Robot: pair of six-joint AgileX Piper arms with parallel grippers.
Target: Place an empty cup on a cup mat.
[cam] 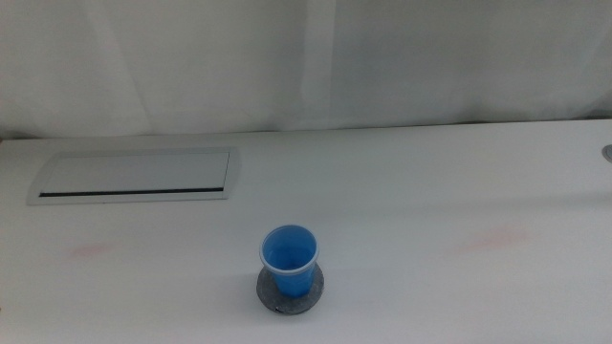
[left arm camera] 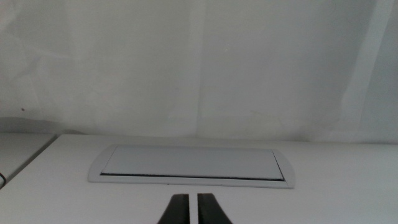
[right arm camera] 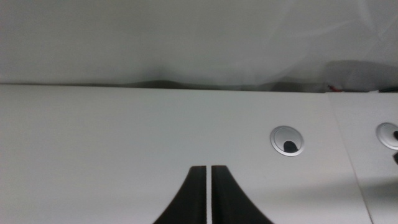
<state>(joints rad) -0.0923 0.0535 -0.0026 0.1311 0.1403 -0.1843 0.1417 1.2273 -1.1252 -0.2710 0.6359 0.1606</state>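
1. One middle view first: you see the cup (cam: 289,258) standing upright on the cup mat (cam: 289,291), near the front edge of the white desk (cam: 430,191). No writing is readable on either. Back and to the left lies a long white panel (cam: 136,176) with a dark slot, well apart from the cup.
2. Left wrist view: your left tool (left arm camera: 193,210) has its jaws nearly together, holding nothing, with the panel (left arm camera: 191,164) just beyond.
3. Right wrist view: your right tool (right arm camera: 209,199) likewise sits closed and empty; two round grey grommets (right arm camera: 287,140) lie in the desk beyond.
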